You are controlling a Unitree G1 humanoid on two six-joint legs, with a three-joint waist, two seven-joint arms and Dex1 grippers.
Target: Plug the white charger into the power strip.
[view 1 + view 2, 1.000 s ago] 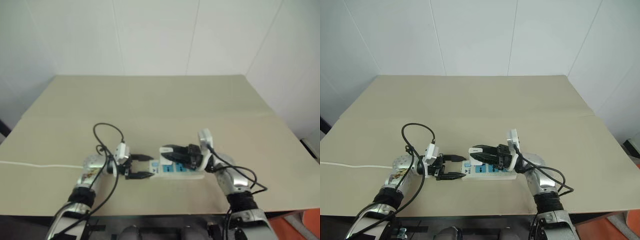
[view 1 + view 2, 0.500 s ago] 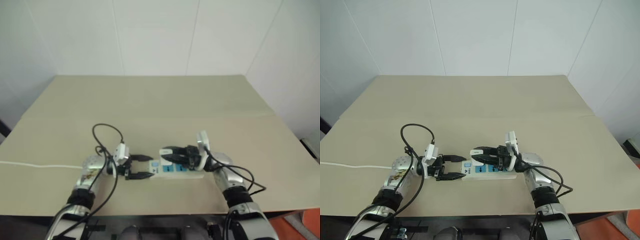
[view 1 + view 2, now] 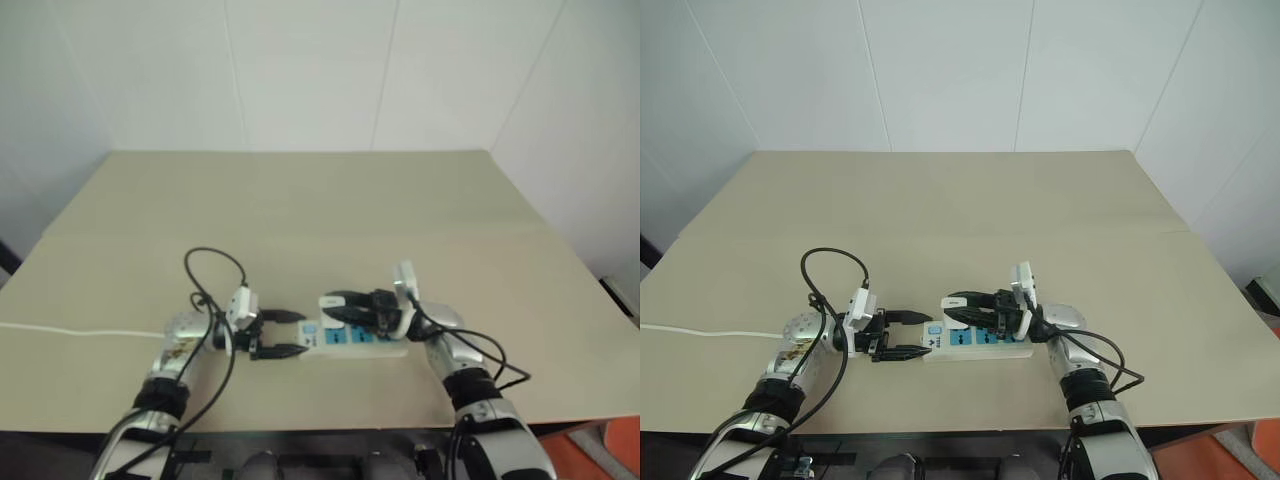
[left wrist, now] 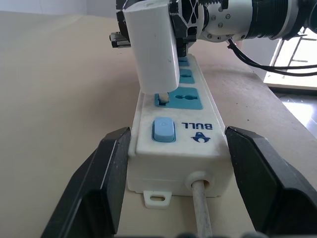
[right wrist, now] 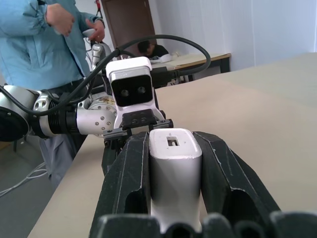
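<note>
Left gripper (image 4: 168,198) is spread around the switch end of the power strip (image 4: 174,141), one finger against each long side, bracing it on the counter (image 3: 940,210); the strip's cord (image 4: 202,220) exits that end between the fingers. Right gripper (image 5: 173,173) is pinching the white charger (image 4: 151,47), fingers pressed on its two flanks.

Progress: charger is upright over the blue socket nearest the switch (image 4: 163,130), prongs at the slots, tips look just entering. A sliver of prong shows under the charger's body, so it isn't seated. Grasp, carry and alignment look done. Left: push straight down until the body sits flush on the strip, then release both grippers.

The two sockets beyond the charger are free. Past the strip, a person in a blue jacket (image 5: 44,44) stands off the counter's edge.
</note>
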